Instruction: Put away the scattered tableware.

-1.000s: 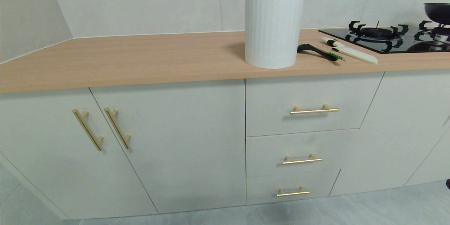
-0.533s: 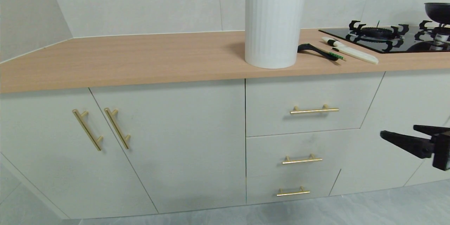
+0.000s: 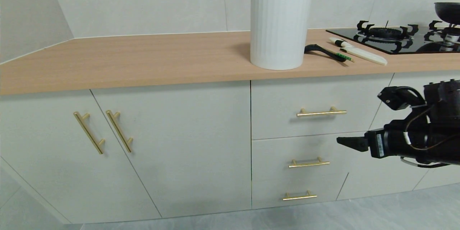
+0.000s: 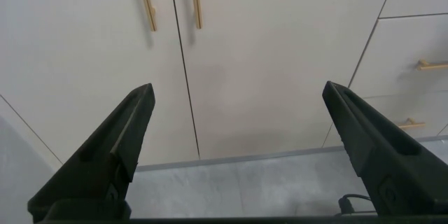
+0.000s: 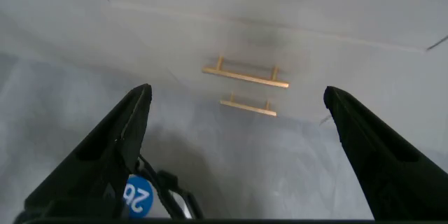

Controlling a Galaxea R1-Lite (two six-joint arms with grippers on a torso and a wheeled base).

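On the worktop (image 3: 143, 61), just right of the tall white ribbed holder (image 3: 280, 21) and near the hob (image 3: 391, 39): black spoon (image 3: 321, 51), chopsticks (image 3: 341, 56), white knife (image 3: 361, 55), lying close together; before the drawers (image 3: 309, 97), right gripper (image 3: 350, 142), fingers (image 5: 126, 133) spread wide, holding nothing; left gripper (image 4: 238, 91) likewise gaping and empty, facing cupboard doors (image 4: 231, 77).

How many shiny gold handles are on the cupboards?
5. Two gold bar handles on the left cupboard doors; three on the stacked drawers: top, middle, bottom. More may be hidden.
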